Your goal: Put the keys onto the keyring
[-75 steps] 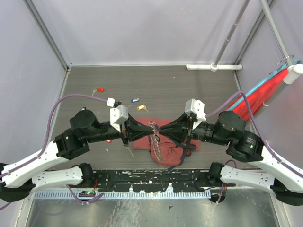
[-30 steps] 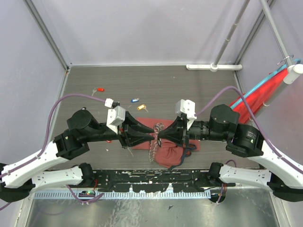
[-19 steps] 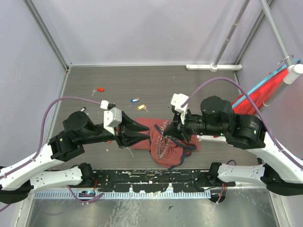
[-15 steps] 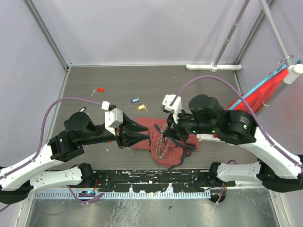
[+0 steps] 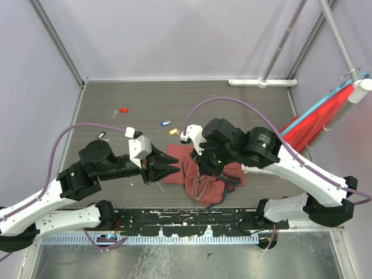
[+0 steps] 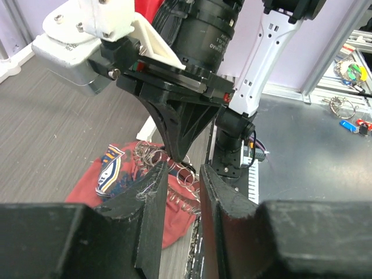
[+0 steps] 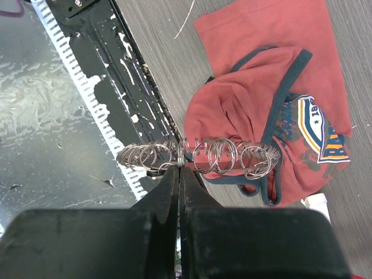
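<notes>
Right gripper pinches the keyring tight above the red cloth bag, while the left gripper, jaws narrowly parted and empty, hangs beside that bag.

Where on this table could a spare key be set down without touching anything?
Free: the far table between the red key, blue key and back wall. Crowded: the near middle, where the left pincer, right pincer, keyring and bag cluster.

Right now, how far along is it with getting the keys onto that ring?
Done: no coloured key on it yet. In hand: right tool pinches the keyring over the red cloth bag; left tool open, empty. Left: red key, blue key, yellow key, loose on the table.
</notes>
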`<state>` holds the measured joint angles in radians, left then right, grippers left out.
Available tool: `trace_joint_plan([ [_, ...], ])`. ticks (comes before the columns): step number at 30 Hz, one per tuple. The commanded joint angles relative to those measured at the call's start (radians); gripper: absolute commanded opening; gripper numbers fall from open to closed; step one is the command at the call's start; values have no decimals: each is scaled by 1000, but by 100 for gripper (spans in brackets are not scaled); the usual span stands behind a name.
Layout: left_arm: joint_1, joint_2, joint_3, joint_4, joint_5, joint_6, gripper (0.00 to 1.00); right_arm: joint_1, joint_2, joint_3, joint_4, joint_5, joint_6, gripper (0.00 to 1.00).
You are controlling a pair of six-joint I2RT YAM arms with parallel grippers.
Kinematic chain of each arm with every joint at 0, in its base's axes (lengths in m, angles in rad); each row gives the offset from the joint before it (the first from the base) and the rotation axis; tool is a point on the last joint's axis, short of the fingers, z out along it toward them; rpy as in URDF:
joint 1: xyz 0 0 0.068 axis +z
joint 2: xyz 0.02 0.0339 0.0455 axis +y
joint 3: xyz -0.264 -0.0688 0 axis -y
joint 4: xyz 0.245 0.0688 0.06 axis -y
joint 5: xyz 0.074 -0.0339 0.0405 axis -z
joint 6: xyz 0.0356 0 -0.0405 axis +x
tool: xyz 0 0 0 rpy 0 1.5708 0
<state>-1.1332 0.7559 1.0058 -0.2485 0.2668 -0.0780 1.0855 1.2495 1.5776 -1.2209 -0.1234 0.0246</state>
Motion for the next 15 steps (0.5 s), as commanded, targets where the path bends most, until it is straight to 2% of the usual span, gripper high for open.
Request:
trace_joint_plan([
  [1, -1, 14, 7, -21, -1, 17, 35, 4, -27, 50, -2, 31, 1, 1],
  [6, -1, 31, 10, -12, 6, 17, 35, 5, -76, 17, 111, 34, 4, 0],
  [10, -1, 36, 16, -12, 4, 18, 35, 4, -29, 40, 17, 236, 41, 1],
  [11, -1, 37, 16, -12, 3, 17, 35, 4, -15, 49, -1, 215, 42, 1],
  [12, 0, 37, 16, -11, 1, 17, 35, 4, -16, 47, 30, 126, 20, 1],
  [14, -2, 37, 14, -12, -2, 18, 35, 4, -63, 5, 167, -55, 13, 1],
  [15, -1, 39, 15, -13, -3, 20, 35, 4, -91, -12, 206, -43, 34, 1],
])
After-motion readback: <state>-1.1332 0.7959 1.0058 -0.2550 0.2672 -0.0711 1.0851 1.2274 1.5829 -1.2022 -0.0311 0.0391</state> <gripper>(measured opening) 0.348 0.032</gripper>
